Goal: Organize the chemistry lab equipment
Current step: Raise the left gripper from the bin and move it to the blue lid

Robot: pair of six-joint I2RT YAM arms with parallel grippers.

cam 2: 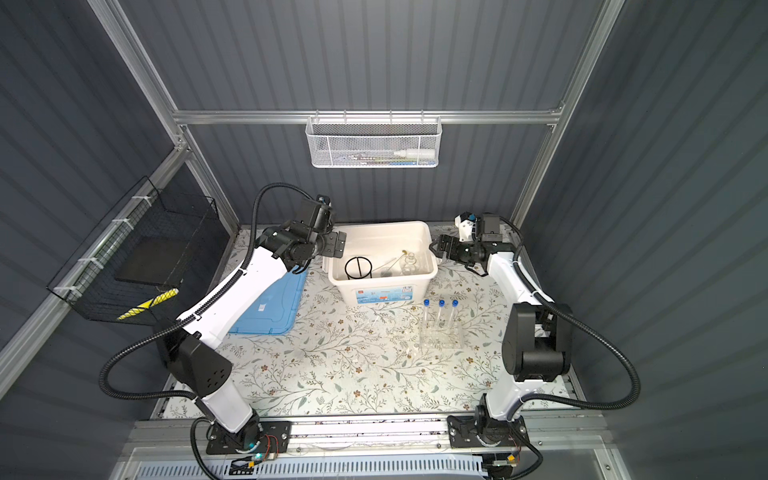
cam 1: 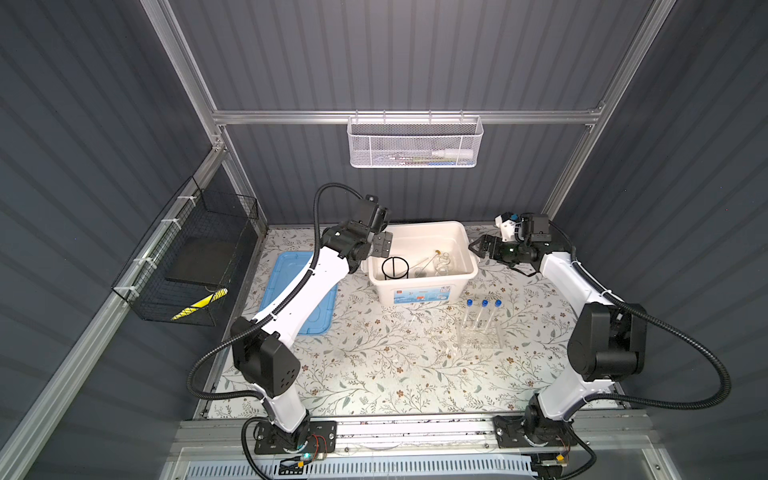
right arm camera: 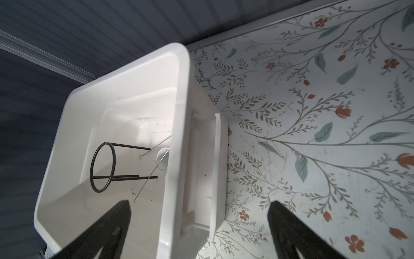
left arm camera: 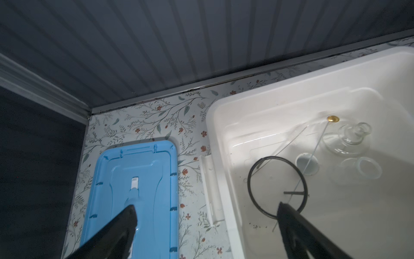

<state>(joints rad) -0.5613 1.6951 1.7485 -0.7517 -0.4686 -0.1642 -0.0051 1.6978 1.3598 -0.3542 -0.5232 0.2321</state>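
Observation:
A white bin [cam 1: 386, 291] at the back of the table holds a black ring tripod [cam 1: 395, 268] [left arm camera: 275, 157] [right arm camera: 91, 170], a clear flask [left arm camera: 349, 139], a small beaker [left arm camera: 367, 168], a tiny white dish [left arm camera: 301, 161] and a thin rod [left arm camera: 318, 145]. In front of the bin, three blue-capped test tubes [cam 1: 484, 309] stand in a clear rack [cam 1: 480, 336]. My left gripper [cam 1: 382, 244] [left arm camera: 206, 205] is open, straddling the bin's left wall. My right gripper [cam 1: 478, 246] [right arm camera: 199, 202] is open, straddling the bin's right wall. Neither holds anything.
A blue lid [cam 1: 286, 266] [left arm camera: 134, 161] lies flat left of the bin, partly under my left arm. On the back wall hangs a white mesh basket [cam 1: 415, 141] with a white bottle. A black wire basket [cam 1: 195, 257] hangs on the left wall.

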